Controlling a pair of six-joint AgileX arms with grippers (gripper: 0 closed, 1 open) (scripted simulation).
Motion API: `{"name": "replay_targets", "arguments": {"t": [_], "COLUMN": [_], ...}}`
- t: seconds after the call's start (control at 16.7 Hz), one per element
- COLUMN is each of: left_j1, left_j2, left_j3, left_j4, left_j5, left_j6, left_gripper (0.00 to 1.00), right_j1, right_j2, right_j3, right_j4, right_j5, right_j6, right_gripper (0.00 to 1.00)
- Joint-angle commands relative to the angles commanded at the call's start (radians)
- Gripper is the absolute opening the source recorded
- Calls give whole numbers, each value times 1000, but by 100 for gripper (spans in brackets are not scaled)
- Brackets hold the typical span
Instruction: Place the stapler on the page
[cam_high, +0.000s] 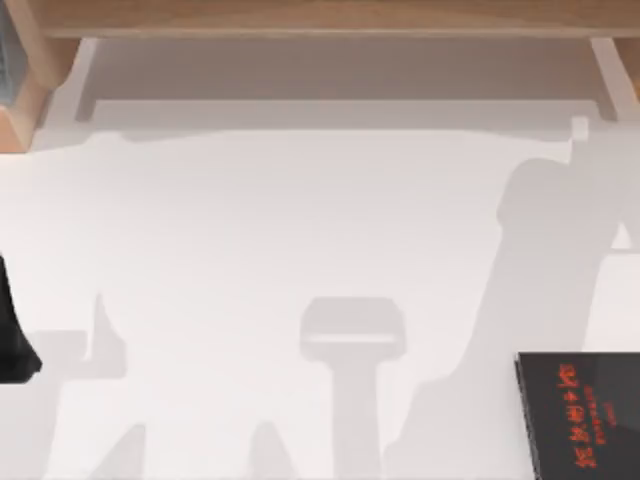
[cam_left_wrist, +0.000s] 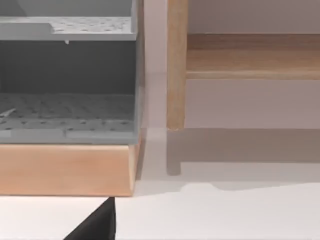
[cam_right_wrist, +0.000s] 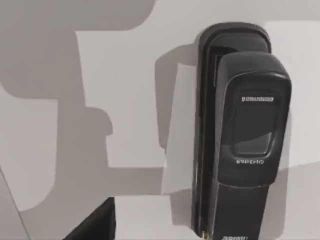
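Observation:
The stapler (cam_right_wrist: 245, 135) is black and long, with pale lettering on its top, and lies flat on the white table in the right wrist view. A dark part of my right gripper (cam_right_wrist: 95, 222) shows at that view's edge, apart from the stapler and with nothing in it. The page (cam_high: 580, 415) is a glossy black sheet with red characters, lying flat at the table's front right corner and cut off by the top view's edge. My left arm (cam_high: 12, 340) is a black shape at the table's far left edge, and a dark part of its gripper (cam_left_wrist: 97, 222) hangs over bare table.
A wooden shelf (cam_high: 320, 20) runs along the back of the table on wooden posts (cam_left_wrist: 176, 65). At the back left a grey tiered tray rack (cam_left_wrist: 70, 85) stands on a wooden base (cam_left_wrist: 65, 167). Arm shadows fall across the white table (cam_high: 250, 230).

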Motion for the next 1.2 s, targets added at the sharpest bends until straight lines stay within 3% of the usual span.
{"name": "replay_targets", "arguments": {"t": [0.66, 1.2], "left_j1": [0, 0], "left_j2": [0, 0], "left_j3": [0, 0], "left_j4": [0, 0], "left_j5": [0, 0], "left_j6": [0, 0], "left_gripper": [100, 100], "right_j1": [0, 126], "right_j2": [-77, -320], "right_j3": [-13, -86], "right_j4": [-63, -231], "right_j5": [3, 8], "right_j6": [8, 124], "right_gripper": [100, 100]}}
